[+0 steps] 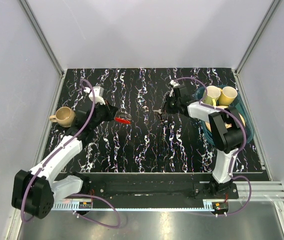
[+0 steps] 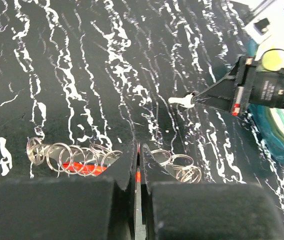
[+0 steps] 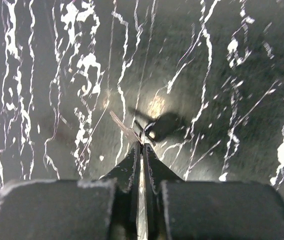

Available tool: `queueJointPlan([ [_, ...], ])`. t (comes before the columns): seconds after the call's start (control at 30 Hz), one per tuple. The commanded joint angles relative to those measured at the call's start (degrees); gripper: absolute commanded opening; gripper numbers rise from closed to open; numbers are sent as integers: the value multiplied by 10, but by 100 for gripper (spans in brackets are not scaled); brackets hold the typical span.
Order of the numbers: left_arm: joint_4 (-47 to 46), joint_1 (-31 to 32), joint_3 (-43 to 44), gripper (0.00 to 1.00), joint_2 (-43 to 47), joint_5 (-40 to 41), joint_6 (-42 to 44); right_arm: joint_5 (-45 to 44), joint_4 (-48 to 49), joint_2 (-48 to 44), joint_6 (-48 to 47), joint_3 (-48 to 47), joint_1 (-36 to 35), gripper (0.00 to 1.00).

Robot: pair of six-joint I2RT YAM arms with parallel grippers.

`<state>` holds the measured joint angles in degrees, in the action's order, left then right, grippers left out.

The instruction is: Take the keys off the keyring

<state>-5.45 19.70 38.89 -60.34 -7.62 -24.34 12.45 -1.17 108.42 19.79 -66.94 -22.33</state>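
Observation:
My left gripper (image 1: 116, 118) is shut on the bright red piece (image 1: 124, 120) and holds it well above the mat. In the left wrist view the jaws (image 2: 138, 146) pinch red (image 2: 139, 175). A thin springy coil, the keyring (image 2: 72, 155), hangs to their left over the red piece (image 2: 82, 168), with more loops (image 2: 183, 168) to the right. My right gripper (image 1: 157, 111) is shut on a small silver key (image 3: 123, 127) that sticks out left of its tips (image 3: 142, 144). That gripper (image 2: 194, 98) and its key (image 2: 178, 101) are held apart from the coil.
A tan mug (image 1: 63, 116) stands at the mat's left edge. A teal bowl (image 1: 243, 120) with two yellow mugs (image 1: 220, 95) sits at the right, behind my right arm. The black marbled mat (image 1: 147, 145) lies between the arms.

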Motion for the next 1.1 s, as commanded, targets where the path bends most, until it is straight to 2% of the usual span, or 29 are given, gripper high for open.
queueJointPlan([
  [0.0,-2,-14,39,0,-35,41,-1,-30,48,33,18,-51,14,10],
  [0.07,-6,-21,50,0,-62,48,-4,-33,41,33,20,-57,18,20],
  [0.17,-11,-35,76,0,-108,46,-7,-23,20,10,14,-64,18,45],
  [0.2,-9,-37,85,0,-120,51,-5,-18,16,-6,11,-68,18,59],
  [0.33,4,-41,123,0,-203,66,-5,5,-35,-67,-5,-61,18,79],
  [0.37,4,-42,133,0,-217,63,-5,11,-53,-81,-15,-58,19,91],
  [0.4,3,-43,137,0,-230,60,-6,11,-63,-110,-19,-52,18,99],
  [0.63,24,-56,188,0,-342,50,-32,3,-169,-242,6,-39,18,100],
  [0.77,33,-58,206,4,-357,23,-33,67,-161,-307,6,0,18,100],
  [0.93,28,-59,193,34,-319,-30,-35,53,-179,-337,36,34,18,100],
  [0.97,26,-59,188,48,-309,-43,-31,50,-189,-347,37,34,18,100],
  [1.03,20,-58,176,66,-264,-82,-12,45,-225,-360,37,32,18,100],
  [1.07,15,-58,161,70,-245,-96,-8,42,-238,-380,38,30,18,100],
])
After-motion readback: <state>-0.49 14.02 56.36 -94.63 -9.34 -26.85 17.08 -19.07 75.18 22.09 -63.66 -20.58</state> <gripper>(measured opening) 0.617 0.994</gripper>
